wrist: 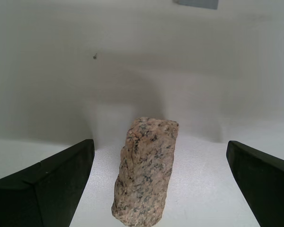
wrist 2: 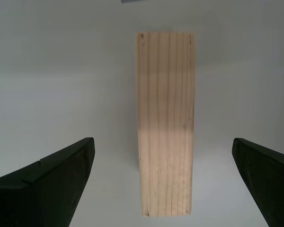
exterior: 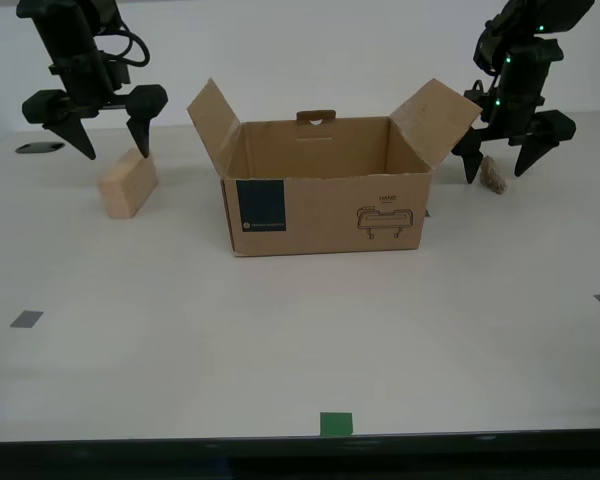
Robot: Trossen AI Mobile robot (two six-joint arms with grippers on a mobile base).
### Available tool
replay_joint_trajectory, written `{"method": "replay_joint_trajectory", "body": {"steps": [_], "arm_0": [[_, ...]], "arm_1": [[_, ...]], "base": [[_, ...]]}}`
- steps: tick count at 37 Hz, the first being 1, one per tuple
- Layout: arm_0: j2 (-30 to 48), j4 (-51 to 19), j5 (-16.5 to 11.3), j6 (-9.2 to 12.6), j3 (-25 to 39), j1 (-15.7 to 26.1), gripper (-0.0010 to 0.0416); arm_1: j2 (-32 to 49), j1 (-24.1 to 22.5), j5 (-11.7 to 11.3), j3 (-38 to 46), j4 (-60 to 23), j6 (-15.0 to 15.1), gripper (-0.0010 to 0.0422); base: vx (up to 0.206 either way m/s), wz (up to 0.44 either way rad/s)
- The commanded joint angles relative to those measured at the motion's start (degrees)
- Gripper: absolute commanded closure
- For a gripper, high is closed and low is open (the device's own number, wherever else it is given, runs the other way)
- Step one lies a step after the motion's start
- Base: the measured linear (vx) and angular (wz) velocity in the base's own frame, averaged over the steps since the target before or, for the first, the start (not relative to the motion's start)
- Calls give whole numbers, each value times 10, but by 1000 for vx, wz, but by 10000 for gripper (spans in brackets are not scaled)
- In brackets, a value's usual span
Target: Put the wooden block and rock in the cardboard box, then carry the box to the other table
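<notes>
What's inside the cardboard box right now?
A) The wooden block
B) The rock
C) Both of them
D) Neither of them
D: the block lies on the table on the exterior view's left of the box, under my open second gripper, and the rock lies on the exterior view's right, below my open first gripper; the part of the box's inside that shows is bare.

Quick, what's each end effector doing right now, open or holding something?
My first gripper: open, holding nothing, the rock between its fingers.
My second gripper: open, holding nothing, the wooden block between its fingers.
</notes>
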Motion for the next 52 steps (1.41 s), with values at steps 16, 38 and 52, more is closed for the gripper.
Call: {"method": "replay_joint_trajectory", "body": {"steps": [16,38,52], "arm_0": [[0,-1,2,-1,0,1,17],[0,2,2,0,0,1,16],[0,3,2,0,0,2,17]], "arm_1": [[60,1,-1,6,38,-1,14],[103,0,-1,15,59,-2,14],[103,0,6,16,56,-13,14]], "base": [[0,0],[0,0],[0,0]]}}
